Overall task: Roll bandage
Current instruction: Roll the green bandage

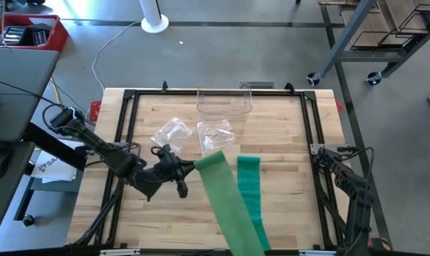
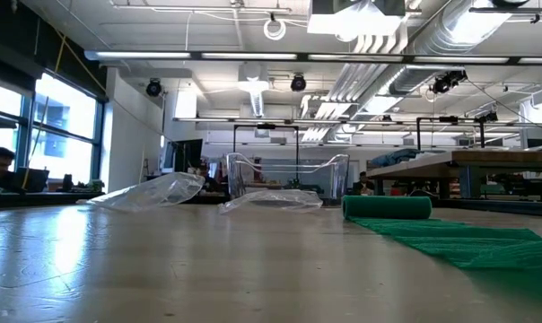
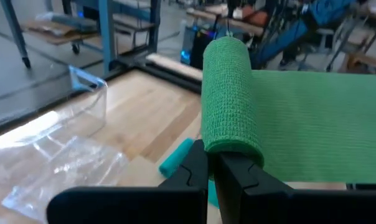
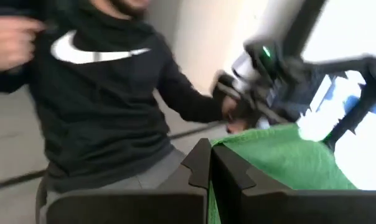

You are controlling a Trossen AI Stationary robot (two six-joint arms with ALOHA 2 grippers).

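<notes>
My left claw: pinched the rolled end of the green bandage, raised mid-worktop | strip trailed toward near edge | my right claw: pressed together, past near edge.

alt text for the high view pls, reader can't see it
Seen from above, the left gripper, jaws shut, holds the rolled end of a green bandage over a wooden table. A second green bandage lies alongside, with clear plastic bags beyond; the right gripper is out of this view.
</notes>
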